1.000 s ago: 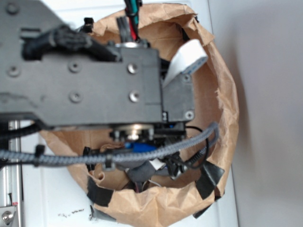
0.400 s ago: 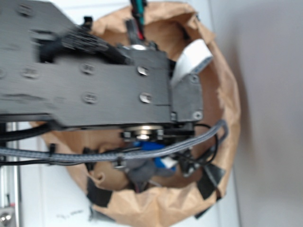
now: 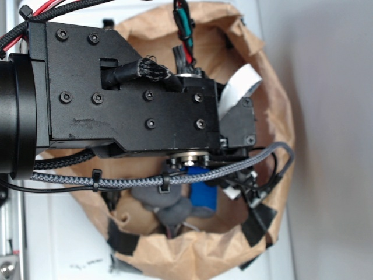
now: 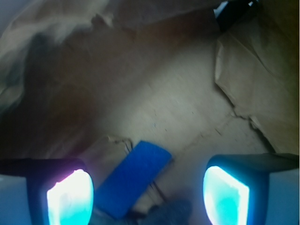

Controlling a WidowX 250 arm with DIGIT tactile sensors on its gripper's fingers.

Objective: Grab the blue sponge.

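The blue sponge (image 3: 204,192) shows in the exterior view as a bright patch low inside the brown paper bag (image 3: 278,175), partly hidden under the black arm (image 3: 134,105) and a braided grey cable (image 3: 175,178), with a grey soft toy (image 3: 166,205) just beside it. In the wrist view the blue sponge (image 4: 132,177) lies flat and diagonal on the bag floor between the two glowing fingers (image 4: 70,198) of the gripper (image 4: 147,197), which stand wide apart, holding nothing.
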